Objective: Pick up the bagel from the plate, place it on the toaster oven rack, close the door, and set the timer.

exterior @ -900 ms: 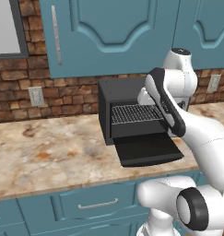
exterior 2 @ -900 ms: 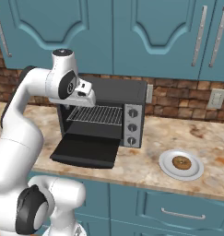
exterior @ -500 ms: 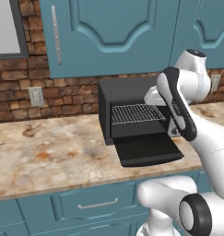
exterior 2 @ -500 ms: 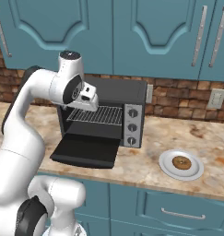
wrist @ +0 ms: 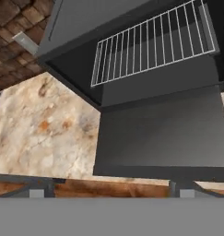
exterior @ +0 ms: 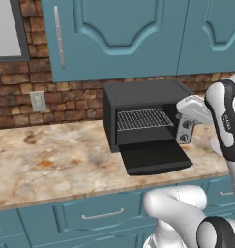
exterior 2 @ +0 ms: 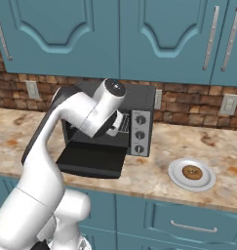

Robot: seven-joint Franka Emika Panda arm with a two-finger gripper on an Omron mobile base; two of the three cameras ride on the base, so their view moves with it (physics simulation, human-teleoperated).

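Jaws: spread wide, nothing between them; the gripper (wrist: 106, 190) hangs above the lowered door (wrist: 164, 138).
Door: open, lying flat in front of the toaster oven (exterior 2: 139, 105).
Toaster oven rack (exterior: 143, 118): bare.
Bagel (exterior 2: 191, 172): lying on the plate (exterior 2: 176, 175), right of the oven, on the counter (exterior: 51, 162).

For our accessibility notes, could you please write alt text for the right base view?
A white robot arm reaches in front of a black toaster oven whose door lies open on a marbled counter. To the right, a bagel sits on a plate.
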